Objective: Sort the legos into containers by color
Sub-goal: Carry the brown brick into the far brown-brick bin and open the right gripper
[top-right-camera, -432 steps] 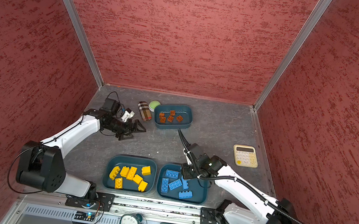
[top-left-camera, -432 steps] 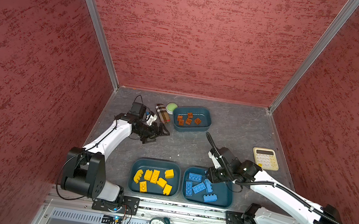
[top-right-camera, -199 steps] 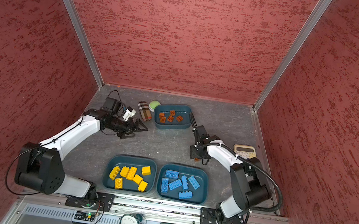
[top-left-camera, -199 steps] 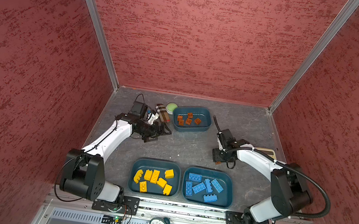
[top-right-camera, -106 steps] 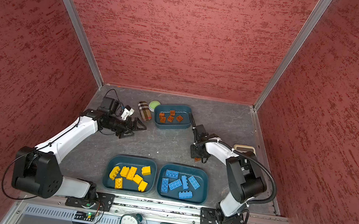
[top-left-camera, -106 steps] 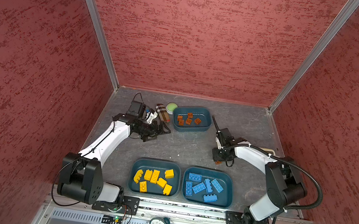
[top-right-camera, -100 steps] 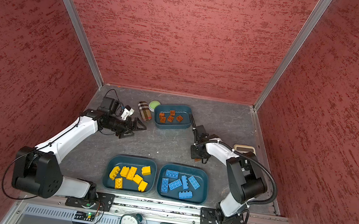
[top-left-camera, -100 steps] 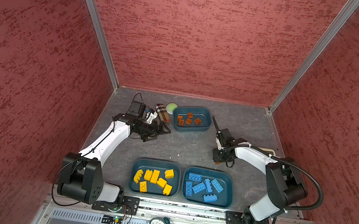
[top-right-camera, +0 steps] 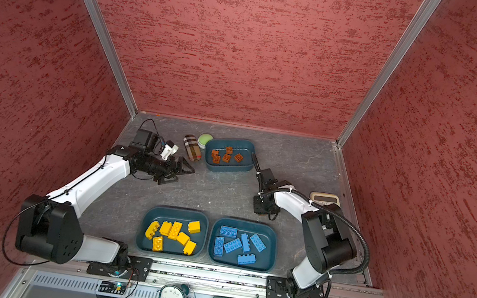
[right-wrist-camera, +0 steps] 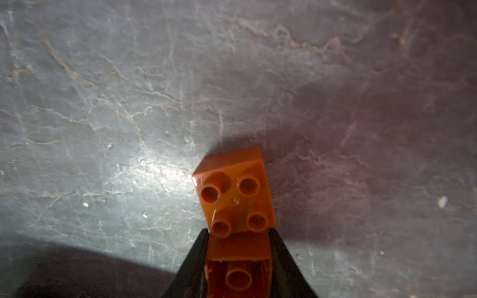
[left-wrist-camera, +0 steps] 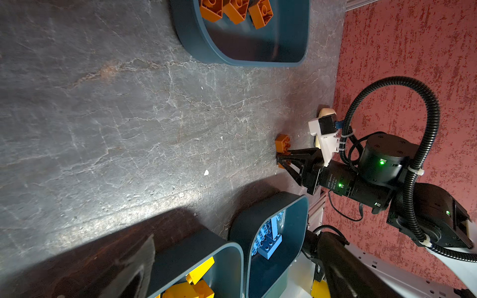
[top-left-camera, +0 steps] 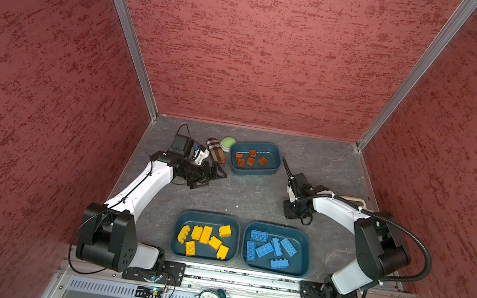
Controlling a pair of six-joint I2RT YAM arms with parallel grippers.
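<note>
1. R gripper (right-wrist-camera: 238, 237) pinches brown lego (right-wrist-camera: 238, 258) on table (top-left-camera: 240, 194); second brown brick (right-wrist-camera: 233, 198) touching it.
2. Brown-brick tub (top-left-camera: 254, 173) at its 11 o'clock.
3. L gripper (top-left-camera: 210, 180) spread, plaid case (top-left-camera: 216, 150) at 12 o'clock.

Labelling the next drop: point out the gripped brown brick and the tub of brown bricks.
gripped brown brick (right-wrist-camera: 238, 249): right wrist view, side face.
tub of brown bricks (top-left-camera: 271, 157): a top view, bare floor.

Paired overhead views of whole table (top-left-camera: 249, 195); close wrist views.
</note>
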